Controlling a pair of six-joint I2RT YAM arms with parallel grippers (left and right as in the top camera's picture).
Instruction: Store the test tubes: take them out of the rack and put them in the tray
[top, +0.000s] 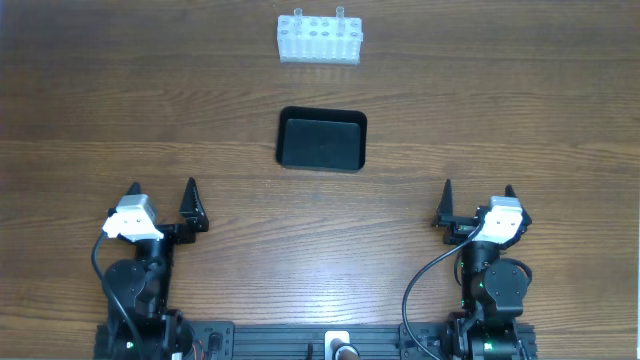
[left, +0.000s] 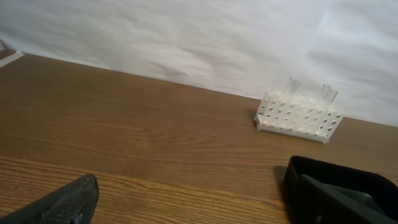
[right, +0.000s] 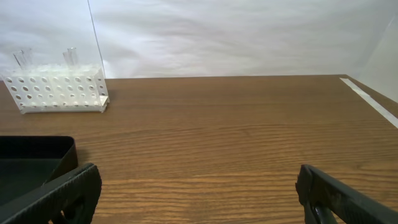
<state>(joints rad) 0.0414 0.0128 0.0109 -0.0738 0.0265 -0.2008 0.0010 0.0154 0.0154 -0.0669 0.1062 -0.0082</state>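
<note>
A white rack is shown at the far side of the wooden bench, with two clear test tubes stood upright in it, one towards each end. A black tray lies nearer, apart from the rack. The left end effector and right end effector are held near the arm bases, fingers spread, nothing gripped. The tubes are judged light, slippery and fragile, best pinched gently at the exposed top. From above, the tray's bare floor is seen; from the wrists, the tubes' height above the rack.

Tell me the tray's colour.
The rectangular plastic tray is plain black; the top view shows it best.
</note>
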